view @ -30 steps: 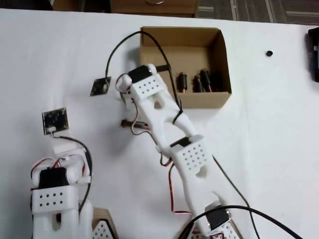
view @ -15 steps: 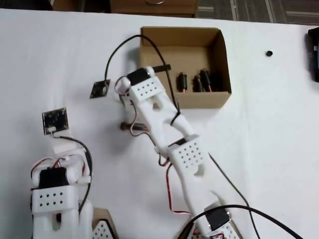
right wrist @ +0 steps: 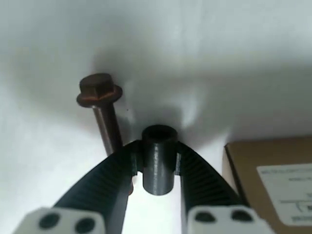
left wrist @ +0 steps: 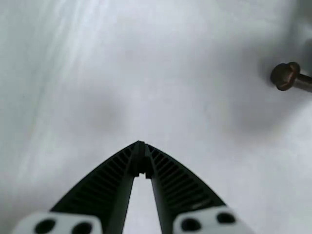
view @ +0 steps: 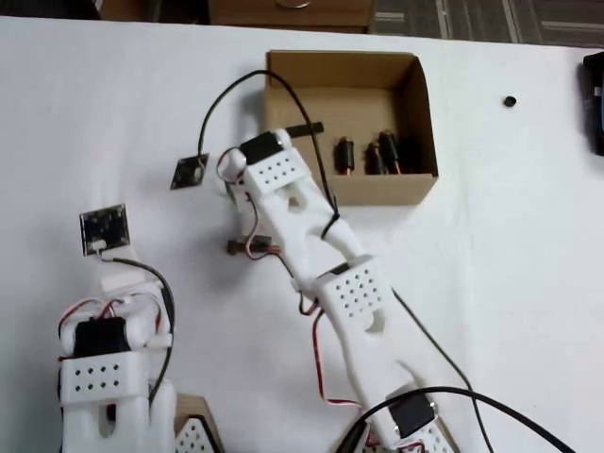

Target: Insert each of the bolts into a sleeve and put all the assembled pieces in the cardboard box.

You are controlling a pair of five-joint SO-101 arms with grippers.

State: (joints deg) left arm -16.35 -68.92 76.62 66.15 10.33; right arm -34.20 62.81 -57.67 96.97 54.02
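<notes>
My right gripper (right wrist: 157,152) is shut on a short black sleeve (right wrist: 158,161), held upright just above the white table. A brown hex-head bolt (right wrist: 101,109) lies on the table right beside the sleeve; in the high view the bolt (view: 240,247) pokes out from under the right arm (view: 293,203). The cardboard box (view: 283,71) stands behind, with three assembled pieces (view: 376,154) along its near wall. My left gripper (left wrist: 140,147) is shut and empty over bare table, with the bolt's head (left wrist: 285,76) off to one side. The left arm (view: 104,363) sits at the front left.
A corner of the cardboard box (right wrist: 273,180) lies close to the right gripper. A small black item (view: 510,100) rests at the far right, and a dark object (view: 595,90) sits at the table's right edge. Cables trail over the box's left wall.
The right arm's wrist has shifted slightly left and toward the front with the sleeve. The bolt now shows a little nearer the front edge. The left arm has not moved.
</notes>
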